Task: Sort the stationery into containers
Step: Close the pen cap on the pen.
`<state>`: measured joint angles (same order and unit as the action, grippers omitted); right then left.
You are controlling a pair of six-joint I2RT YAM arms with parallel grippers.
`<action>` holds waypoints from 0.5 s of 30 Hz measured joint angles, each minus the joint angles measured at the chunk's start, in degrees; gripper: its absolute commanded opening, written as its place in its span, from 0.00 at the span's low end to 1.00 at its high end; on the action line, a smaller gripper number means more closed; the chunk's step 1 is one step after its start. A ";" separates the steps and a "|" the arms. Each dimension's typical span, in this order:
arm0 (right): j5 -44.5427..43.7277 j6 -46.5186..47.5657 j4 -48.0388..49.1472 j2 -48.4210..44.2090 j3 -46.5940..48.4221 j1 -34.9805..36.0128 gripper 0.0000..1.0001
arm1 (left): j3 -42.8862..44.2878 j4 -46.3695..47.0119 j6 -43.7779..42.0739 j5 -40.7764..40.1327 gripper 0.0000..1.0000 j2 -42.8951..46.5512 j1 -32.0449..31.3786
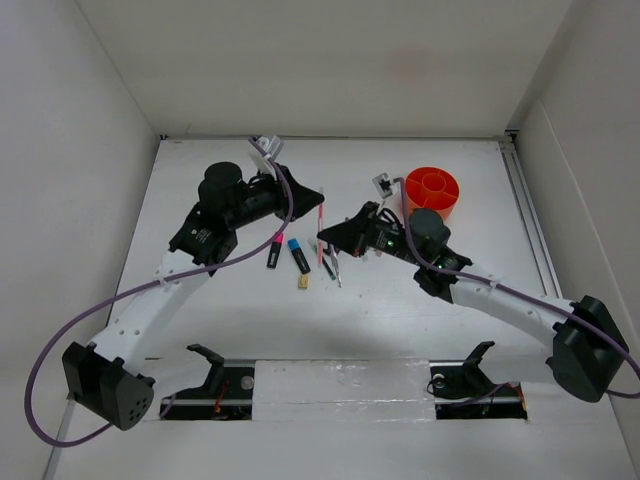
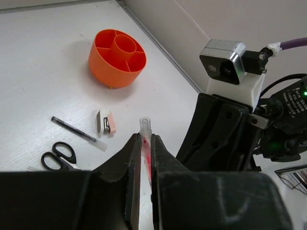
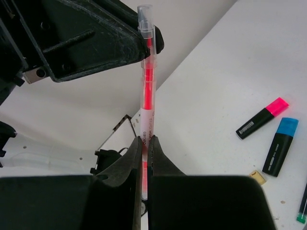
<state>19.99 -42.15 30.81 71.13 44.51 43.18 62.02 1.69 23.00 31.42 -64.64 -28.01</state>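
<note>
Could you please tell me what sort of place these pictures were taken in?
Probably a robotics lab workcell, not an office: a white table boxed in by plain white walls, a left arm and right arm bolted at its near edge, and an orange organiser with highlighters laid out.

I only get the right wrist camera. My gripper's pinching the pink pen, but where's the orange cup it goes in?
Observer: The orange organiser stands on the table further back, to the right of the right gripper and the pink pen.
Operator: Is there stuff in it?
Observer: The left wrist view looks down into it, and the compartments that show look empty.
Operator: And where are the scissors?
Observer: The scissors lie flat on the table, next to a thin dark pen.
</note>
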 measured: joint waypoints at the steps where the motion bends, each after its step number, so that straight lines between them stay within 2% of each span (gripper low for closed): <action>1: -0.17 -0.11 0.42 0.00 0.00 0.04 0.00 | 0.00 0.28 0.07 -0.13 0.00 0.11 0.00; 15: -5.90 0.57 7.37 -1.66 -2.93 2.62 0.00 | -2.60 2.01 6.69 -4.66 0.00 4.37 -0.92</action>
<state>14.09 -41.58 38.17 69.47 41.58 45.80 59.42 3.70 29.69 26.76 -60.27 -28.93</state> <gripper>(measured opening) 0.049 0.040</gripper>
